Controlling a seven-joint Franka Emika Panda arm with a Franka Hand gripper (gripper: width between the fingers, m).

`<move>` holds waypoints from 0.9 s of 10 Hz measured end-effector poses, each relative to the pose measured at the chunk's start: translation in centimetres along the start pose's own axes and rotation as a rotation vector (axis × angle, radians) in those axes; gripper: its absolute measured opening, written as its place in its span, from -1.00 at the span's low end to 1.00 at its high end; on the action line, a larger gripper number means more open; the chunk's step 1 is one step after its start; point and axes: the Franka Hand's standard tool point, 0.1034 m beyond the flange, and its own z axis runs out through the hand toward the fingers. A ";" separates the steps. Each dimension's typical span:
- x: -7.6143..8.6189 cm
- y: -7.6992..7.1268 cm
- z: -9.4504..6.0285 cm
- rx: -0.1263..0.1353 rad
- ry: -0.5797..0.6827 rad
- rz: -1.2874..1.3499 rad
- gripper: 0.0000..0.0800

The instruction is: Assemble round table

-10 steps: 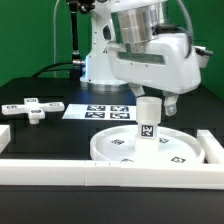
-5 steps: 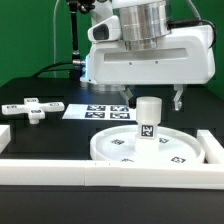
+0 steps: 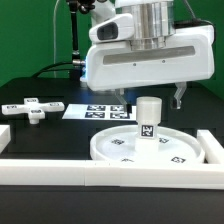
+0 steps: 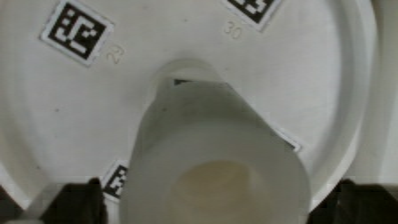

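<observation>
The large round disc (image 3: 140, 147) lies flat on the table with tags on its face. The short thick cylinder leg (image 3: 148, 118) stands upright at its middle. My gripper (image 3: 152, 98) hangs just above and behind the leg's top, open, with one finger on each side and nothing held. In the wrist view the leg (image 4: 214, 150) rises from the disc (image 4: 160, 40) between my two dark fingertips (image 4: 71, 200), with gaps on both sides. The small cross-shaped foot (image 3: 33, 107) lies on the black table at the exterior view's left.
The marker board (image 3: 100, 110) lies flat behind the disc. A long white border rail (image 3: 60, 171) runs along the front, another rail (image 3: 212, 148) stands at the exterior view's right, and a short piece (image 3: 4, 135) sits at the left edge.
My gripper has turned square to the camera, its fingers have stayed wide open, and it has shifted slightly towards the exterior view's left. The leg, disc and foot have not moved.
</observation>
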 end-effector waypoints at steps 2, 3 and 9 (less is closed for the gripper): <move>0.2 0.0 -0.2 -0.026 0.002 -0.262 0.62; 0.2 -0.1 -0.3 -0.036 0.000 -0.363 0.62; 0.1 0.1 -0.1 -0.061 -0.004 -0.765 0.62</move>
